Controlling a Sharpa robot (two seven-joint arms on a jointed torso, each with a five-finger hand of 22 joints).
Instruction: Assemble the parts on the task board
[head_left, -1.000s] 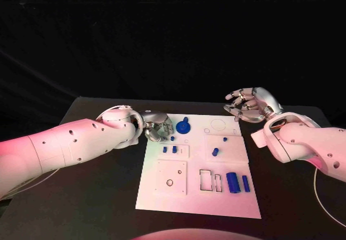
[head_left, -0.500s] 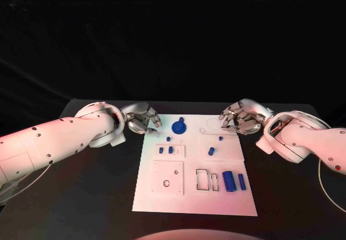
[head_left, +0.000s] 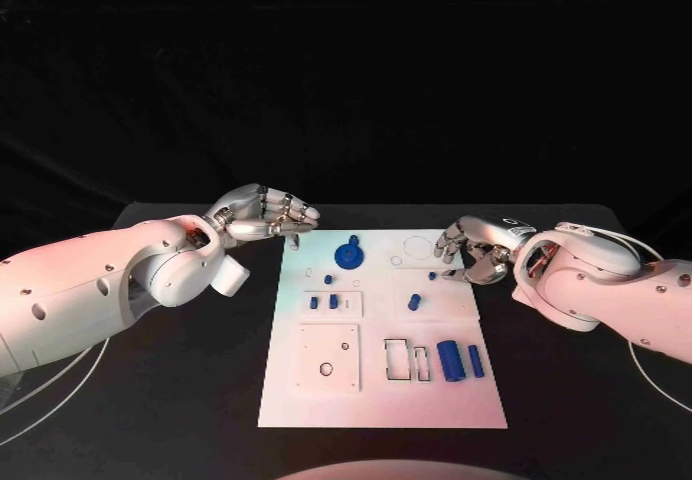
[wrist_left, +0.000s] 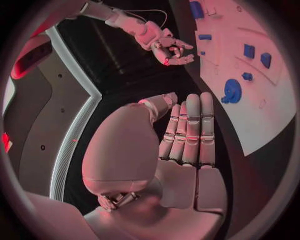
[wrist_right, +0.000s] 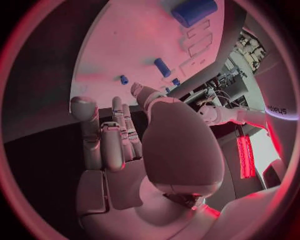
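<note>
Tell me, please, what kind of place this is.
Probably a robot test or lab bench: a black table before a dark backdrop carries only a white task board with small blue parts, and both robot hands, left and right, are empty.

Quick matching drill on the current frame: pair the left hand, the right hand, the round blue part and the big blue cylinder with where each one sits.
Things:
1. left hand
2. right hand
3. round blue part
4. big blue cylinder

Places:
A. on the task board, near end, right side
B. on the board's far end, near the middle
C. at the board's far right edge
D. beside the board's far left corner, holding nothing

Pairs: 1-D, 2-C, 3-B, 4-A
</note>
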